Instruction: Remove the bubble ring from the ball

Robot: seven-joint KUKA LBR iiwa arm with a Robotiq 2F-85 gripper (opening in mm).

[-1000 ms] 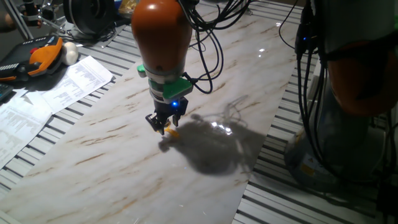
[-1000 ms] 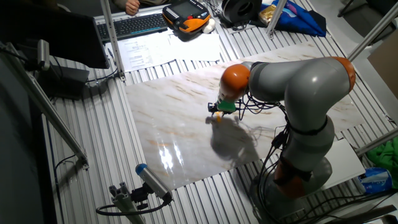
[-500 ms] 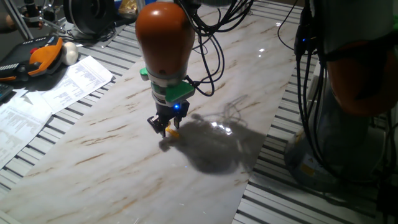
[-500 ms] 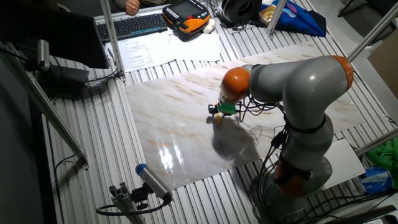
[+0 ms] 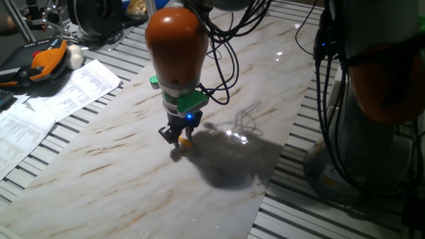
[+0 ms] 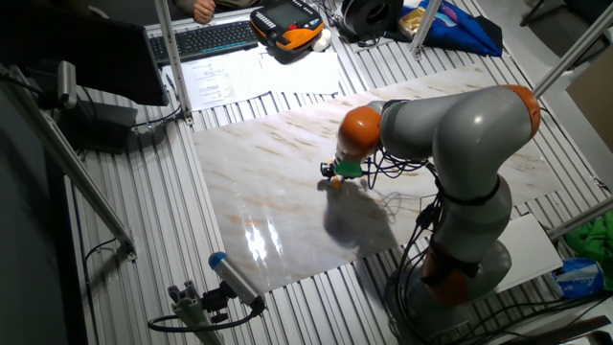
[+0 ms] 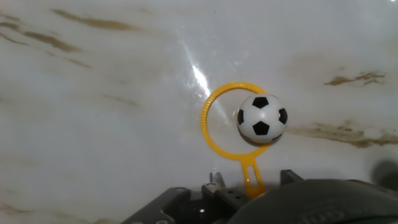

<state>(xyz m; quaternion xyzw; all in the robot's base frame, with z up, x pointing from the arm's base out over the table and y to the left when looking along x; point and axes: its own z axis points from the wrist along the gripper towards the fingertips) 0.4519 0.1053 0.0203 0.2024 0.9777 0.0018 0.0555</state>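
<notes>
In the hand view the bubble ring [image 7: 205, 118], a thin yellow loop with a short handle, lies on the marble board [image 7: 93, 124]. The ball [image 7: 262, 117], white with black patches, sits inside the loop against its right side. The handle points toward my gripper [image 7: 250, 177], whose fingertips [image 7: 213, 178] stand either side of it with gaps, so the gripper looks open. In one fixed view my gripper [image 5: 176, 138] is low over the board with a bit of yellow ring [image 5: 186, 140] at its tip. It also shows in the other fixed view [image 6: 330, 175]; the ball is hidden there.
An orange-and-black tool [image 5: 40, 63] and a whitish round thing [image 5: 74, 56] lie at the far left beside printed papers [image 5: 66, 93]. Black cables [image 5: 226, 40] hang behind the arm. A keyboard [image 6: 215, 38] lies beyond the board.
The arm has shifted slightly right and a little lower toward the board. The ring stays at the gripper's tip.
</notes>
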